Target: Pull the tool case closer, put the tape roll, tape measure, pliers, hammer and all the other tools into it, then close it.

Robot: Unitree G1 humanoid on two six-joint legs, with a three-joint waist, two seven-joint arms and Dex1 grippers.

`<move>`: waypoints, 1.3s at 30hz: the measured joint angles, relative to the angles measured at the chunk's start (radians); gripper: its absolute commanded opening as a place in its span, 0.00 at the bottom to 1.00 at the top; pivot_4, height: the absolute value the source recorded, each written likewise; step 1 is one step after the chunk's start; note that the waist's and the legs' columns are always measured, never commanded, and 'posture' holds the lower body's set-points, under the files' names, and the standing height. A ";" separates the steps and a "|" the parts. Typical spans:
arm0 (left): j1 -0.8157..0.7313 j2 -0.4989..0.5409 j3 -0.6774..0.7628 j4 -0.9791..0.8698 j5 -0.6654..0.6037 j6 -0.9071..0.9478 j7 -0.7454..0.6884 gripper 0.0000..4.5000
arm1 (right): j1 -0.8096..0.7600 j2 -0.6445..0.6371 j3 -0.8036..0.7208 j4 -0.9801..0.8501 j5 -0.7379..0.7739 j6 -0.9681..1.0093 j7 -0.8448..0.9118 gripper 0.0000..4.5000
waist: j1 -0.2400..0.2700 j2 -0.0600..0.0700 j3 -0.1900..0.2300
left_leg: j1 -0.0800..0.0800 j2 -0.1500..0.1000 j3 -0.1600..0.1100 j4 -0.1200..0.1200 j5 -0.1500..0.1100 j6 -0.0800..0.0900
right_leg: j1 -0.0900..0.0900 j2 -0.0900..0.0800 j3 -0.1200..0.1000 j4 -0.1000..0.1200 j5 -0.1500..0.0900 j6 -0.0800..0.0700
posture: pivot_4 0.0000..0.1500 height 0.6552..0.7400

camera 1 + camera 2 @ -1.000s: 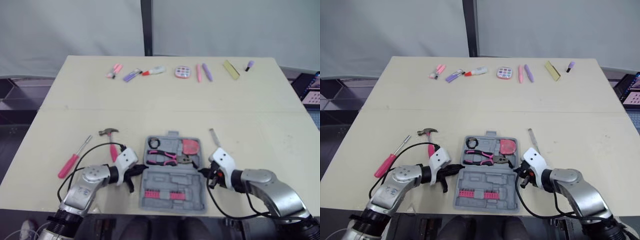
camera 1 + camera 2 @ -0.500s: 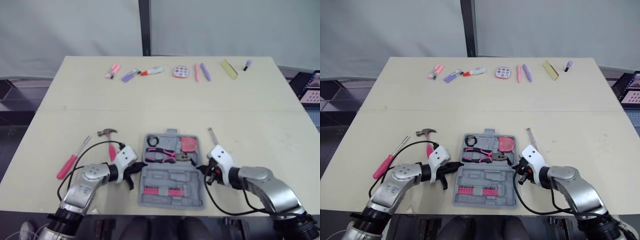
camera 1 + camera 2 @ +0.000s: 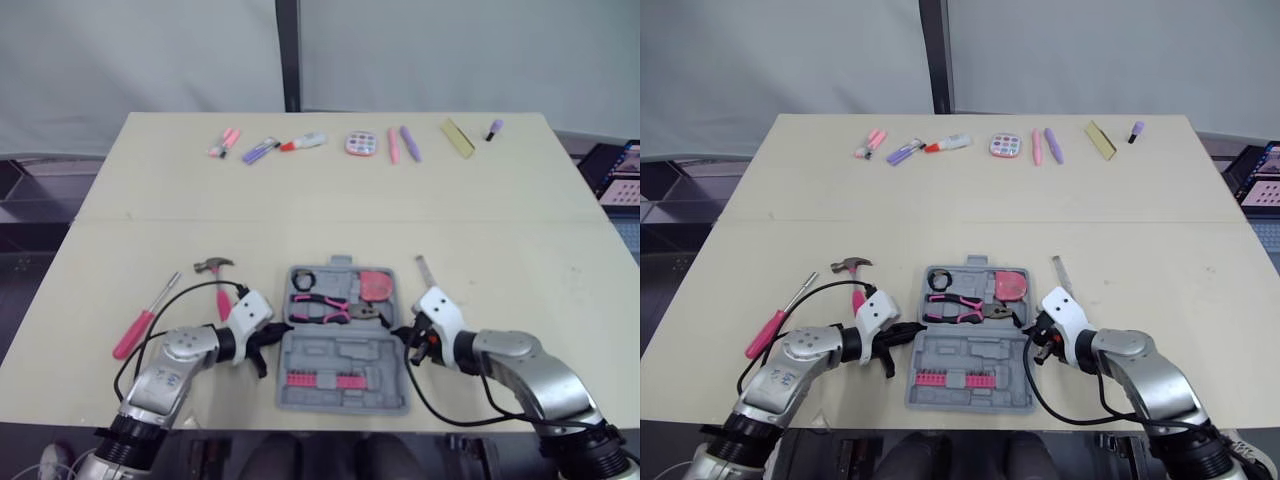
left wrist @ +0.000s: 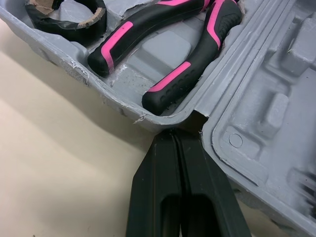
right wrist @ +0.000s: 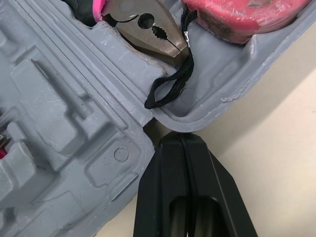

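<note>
The grey tool case (image 3: 340, 352) lies open near the table's front edge. Its far half holds a black tape roll (image 3: 305, 282), pink-and-black pliers (image 3: 325, 306) and a pink tape measure (image 3: 376, 285). My left gripper (image 3: 272, 338) is shut, with its tip at the hinge notch on the case's left side (image 4: 178, 136). My right gripper (image 3: 405, 335) is shut, with its tip at the right hinge notch (image 5: 181, 138). A hammer (image 3: 218, 280) and a pink-handled screwdriver (image 3: 145, 318) lie on the table left of the case. A small grey metal tool (image 3: 427, 271) lies to its right.
A row of small items lies along the far side of the table: pink and purple pens (image 3: 260, 150), a round palette (image 3: 361, 144), a yellow card (image 3: 459, 137). The case's near half sits close to the table's front edge (image 3: 340, 418).
Both grippers stay shut at the case's hinge sides. The case and both grippers have crept very slightly away from me; the loose tools have not moved.
</note>
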State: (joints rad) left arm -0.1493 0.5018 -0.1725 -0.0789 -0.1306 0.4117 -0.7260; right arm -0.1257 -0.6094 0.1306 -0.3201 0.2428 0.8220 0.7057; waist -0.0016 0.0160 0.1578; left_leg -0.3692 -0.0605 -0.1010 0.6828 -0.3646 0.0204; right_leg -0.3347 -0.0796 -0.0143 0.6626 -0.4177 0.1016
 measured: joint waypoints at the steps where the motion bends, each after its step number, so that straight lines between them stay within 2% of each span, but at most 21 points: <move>1: -0.001 -0.001 0.000 0.002 0.000 -0.001 0.000 0.01 | 0.000 0.000 0.000 0.001 0.000 0.000 0.000 0.01 | 0.000 0.000 0.000 | 0.000 0.000 0.000 0.000 0.000 0.000 | 0.000 0.000 0.000 0.000 0.000 0.000 | 1.00 0.69; 39: -0.035 -0.017 0.007 0.048 0.015 -0.025 0.001 0.01 | -0.024 0.036 -0.004 0.032 -0.038 -0.017 -0.011 0.01 | -0.001 0.000 0.000 | 0.000 -0.001 0.001 0.001 0.000 0.000 | -0.004 -0.001 0.000 0.007 0.000 0.000 | 1.00 0.69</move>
State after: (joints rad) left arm -0.1842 0.4844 -0.1654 -0.0309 -0.1153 0.3867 -0.7252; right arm -0.1497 -0.5734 0.1264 -0.2882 0.2043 0.8052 0.6943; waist -0.0025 0.0160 0.1577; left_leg -0.3696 -0.0611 -0.1002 0.6834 -0.3646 0.0203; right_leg -0.3385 -0.0803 -0.0140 0.6697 -0.4177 0.1017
